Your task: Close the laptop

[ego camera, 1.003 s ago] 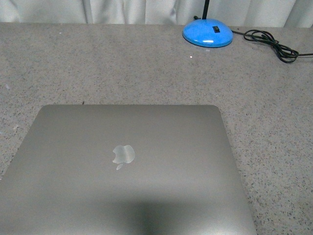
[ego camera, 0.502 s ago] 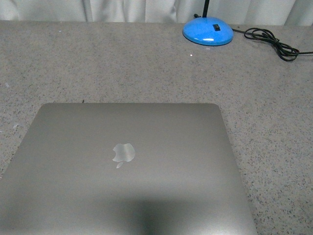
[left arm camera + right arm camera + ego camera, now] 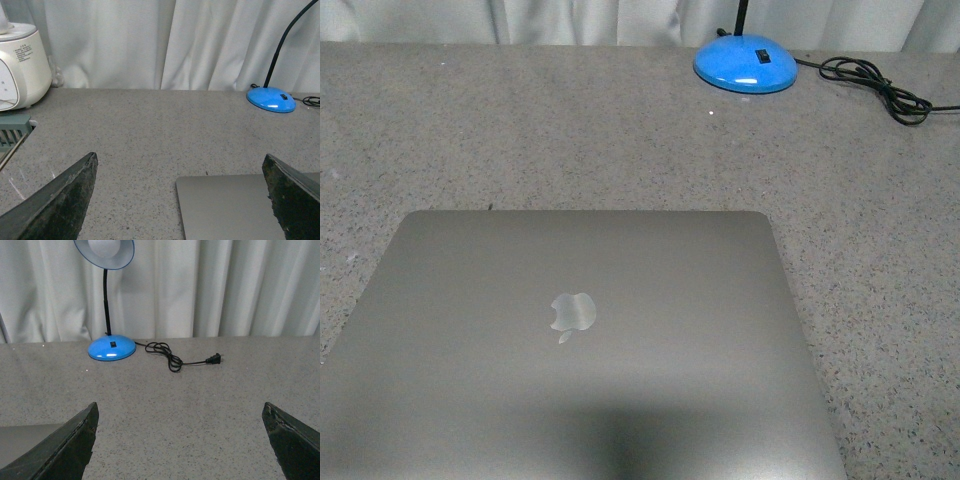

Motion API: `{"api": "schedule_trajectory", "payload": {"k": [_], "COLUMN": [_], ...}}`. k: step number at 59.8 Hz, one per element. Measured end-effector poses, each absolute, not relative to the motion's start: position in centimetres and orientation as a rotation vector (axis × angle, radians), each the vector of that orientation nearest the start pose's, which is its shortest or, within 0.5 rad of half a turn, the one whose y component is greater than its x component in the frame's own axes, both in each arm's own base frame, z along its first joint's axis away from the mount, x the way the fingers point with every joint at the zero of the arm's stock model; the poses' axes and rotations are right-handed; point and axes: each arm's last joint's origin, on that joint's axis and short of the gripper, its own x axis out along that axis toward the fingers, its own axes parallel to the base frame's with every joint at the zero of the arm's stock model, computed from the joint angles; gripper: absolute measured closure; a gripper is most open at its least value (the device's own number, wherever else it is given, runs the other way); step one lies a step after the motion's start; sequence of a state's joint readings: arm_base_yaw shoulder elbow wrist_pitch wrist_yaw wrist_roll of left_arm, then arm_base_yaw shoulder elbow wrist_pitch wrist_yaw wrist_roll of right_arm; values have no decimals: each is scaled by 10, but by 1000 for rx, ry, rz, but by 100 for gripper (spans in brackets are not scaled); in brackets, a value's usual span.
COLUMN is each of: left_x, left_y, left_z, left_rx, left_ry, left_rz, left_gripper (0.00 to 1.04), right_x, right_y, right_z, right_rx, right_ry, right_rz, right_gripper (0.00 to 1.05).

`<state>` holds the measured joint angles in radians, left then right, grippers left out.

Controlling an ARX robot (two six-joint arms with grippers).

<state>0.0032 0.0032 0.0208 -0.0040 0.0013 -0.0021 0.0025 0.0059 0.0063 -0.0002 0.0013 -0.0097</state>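
The laptop [image 3: 580,340] lies shut and flat on the speckled grey table, its space-grey lid up with the pale apple logo [image 3: 572,314] showing. Neither arm appears in the front view. My left gripper [image 3: 180,165] is open, held above the table with a far corner of the laptop [image 3: 225,205] below and between its dark fingers [image 3: 60,200]. Wide open too, my right gripper [image 3: 180,412] has only bare table between its fingers [image 3: 65,445]; a sliver of the laptop [image 3: 20,440] shows beside one of them.
A blue desk lamp [image 3: 745,66] stands at the table's back edge, its black cord [image 3: 875,88] and plug [image 3: 214,359] trailing to the right. A white appliance [image 3: 20,65] sits at the far left. White curtains [image 3: 200,285] hang behind the table.
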Motion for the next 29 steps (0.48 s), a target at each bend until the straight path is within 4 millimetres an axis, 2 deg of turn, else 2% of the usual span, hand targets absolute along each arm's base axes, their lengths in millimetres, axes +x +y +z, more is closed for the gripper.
{"api": "schedule_trajectory", "payload": {"k": [29], "left_x": [97], "left_y": [0], "left_z": [170], "left_rx": [-2], "left_ry": [-14], "left_rz": [2], "left_gripper": [6], "right_x": [98], "right_y": [0], "right_z": [165], "right_rx": [-10], "right_ry": [0], "right_rz": [1], "right_gripper": [9]}}
